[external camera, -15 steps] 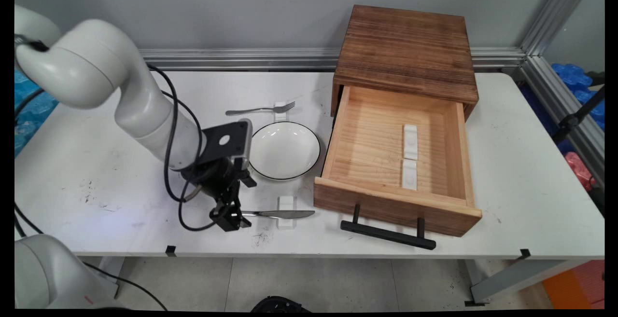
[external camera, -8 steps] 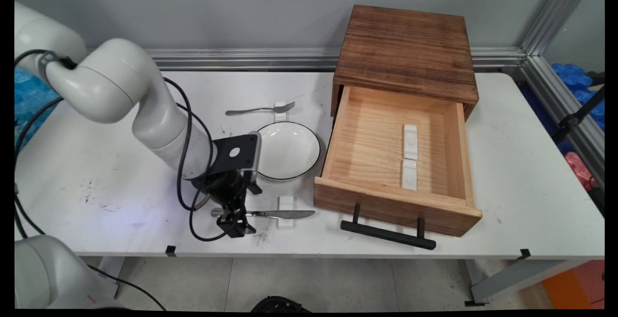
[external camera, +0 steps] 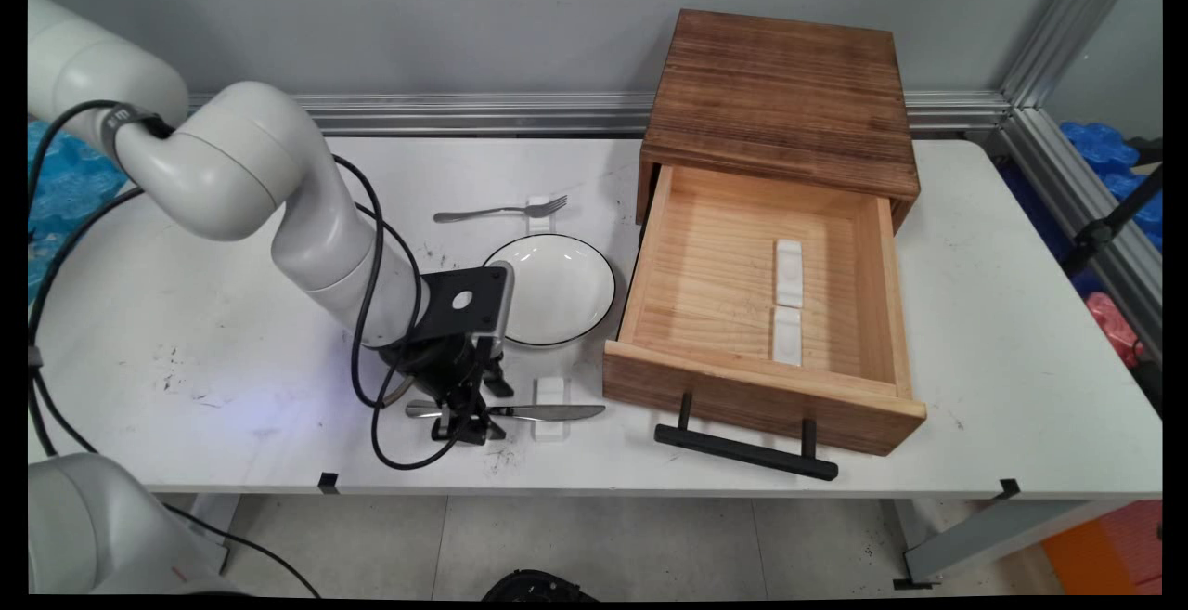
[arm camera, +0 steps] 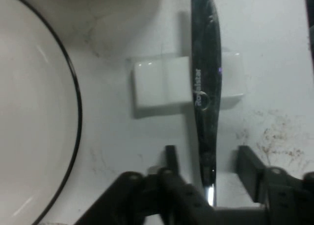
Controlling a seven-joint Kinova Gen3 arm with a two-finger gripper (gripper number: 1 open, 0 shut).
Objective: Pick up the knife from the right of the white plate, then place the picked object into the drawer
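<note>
Between the spread-apart gripper (arm camera: 206,168) fingers lies the knife (arm camera: 205,87), ungrasped.

White worktop (external camera: 1021,331), scuffed; grey wall (external camera: 418,25) with aluminium rail (external camera: 464,113); pale, apparently tiled floor (external camera: 650,545).

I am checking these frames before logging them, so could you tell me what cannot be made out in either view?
- Knife handle: main view, partly hidden behind the gripper; hand view, cut off by the bottom edge and the linkage.
- Plate: hand view shows only part; the left edge cuts it off.
- Whether the fingers touch the knife: gaps show in the hand view; contact unclear.
- Space under the wooden box top, behind the drawer: hidden.
</note>
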